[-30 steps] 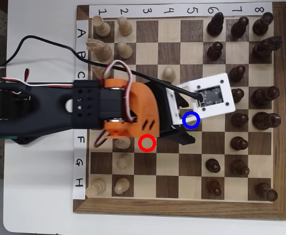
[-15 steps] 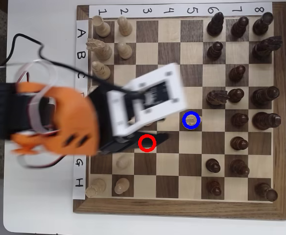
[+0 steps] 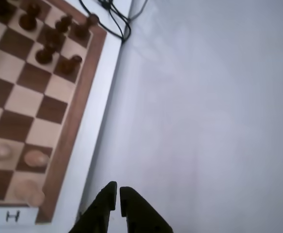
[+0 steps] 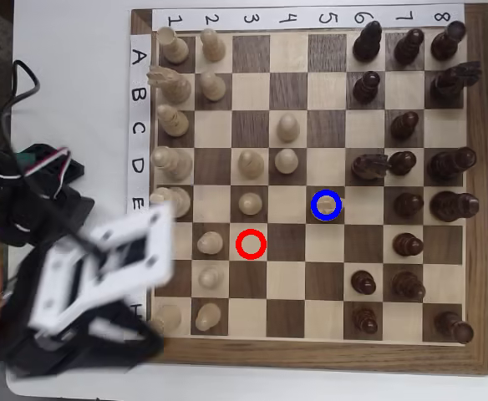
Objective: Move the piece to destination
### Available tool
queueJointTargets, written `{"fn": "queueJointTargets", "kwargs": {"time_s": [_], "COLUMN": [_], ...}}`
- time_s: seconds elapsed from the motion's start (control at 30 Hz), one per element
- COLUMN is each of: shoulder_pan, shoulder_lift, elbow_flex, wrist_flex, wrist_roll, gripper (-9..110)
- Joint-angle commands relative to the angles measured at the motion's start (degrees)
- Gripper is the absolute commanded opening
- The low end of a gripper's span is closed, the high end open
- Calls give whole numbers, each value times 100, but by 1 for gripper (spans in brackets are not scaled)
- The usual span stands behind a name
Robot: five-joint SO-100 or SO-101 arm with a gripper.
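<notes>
Arm: overhead view, lower left, blurred; white camera plate [image 4: 102, 271] and black body cover the board's bottom-left corner, incl. part of the row H label. Orange bit cut off at the left edge.
Gripper [image 3: 117, 191]: the wrist view shows it best; two black fingers come up from the bottom edge, tips nearly touching w/ a thin slit between, nothing held. In the overhead view it's blurred, at lower left.
Counter [image 3: 204, 121]: white, only a narrow strip beside the board in the wrist view. Black cables [image 3: 113, 17] at the top, cut off by the frame.
Board [image 4: 311, 355]: whole in the overhead view apart from the covered corner; wrist view catches only a slanted strip w/ the wooden rim and the letter H.
Pale pieces, wrist view: three soft blobs near the H corner, too blurred to tell types.
Red ring [image 4: 251, 244]: on a light square, row F col 3, bare inside. Pale pawn [image 4: 210, 243] just left of it.
Piece [image 4: 327, 203]: pale pawn head seen inside the blue ring, partly masked by the ring line.
Blue ring [image 4: 336, 196]: dark square, row E col 5. Not in the wrist view.
Dark pieces [image 4: 409, 244]: cols 6-8 on the right, sharp in the overhead view; wrist view shows a handful at top left, small, some cut off.
</notes>
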Motion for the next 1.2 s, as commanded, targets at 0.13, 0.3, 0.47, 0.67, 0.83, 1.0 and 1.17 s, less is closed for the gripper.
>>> {"fn": "queueJointTargets", "kwargs": {"time_s": [0.13,0.3,0.47,0.67,0.83,1.0,1.17], "shoulder_pan": [1793,2751,3278,3560,3946,4324,4500], "shoulder_lift": [448,809,1116,1916,2540,3050,3445], "elbow_flex": [132,738,1450,3296,4693,5748,6390], "wrist_flex": [334,185,-35,-1081,-1934,-2452,-2672], "wrist_roll": [-1828,-2663,-3182,-3428,-3560,-3727,-3727], "gripper": [0,0,0,0,0,0,0]}}
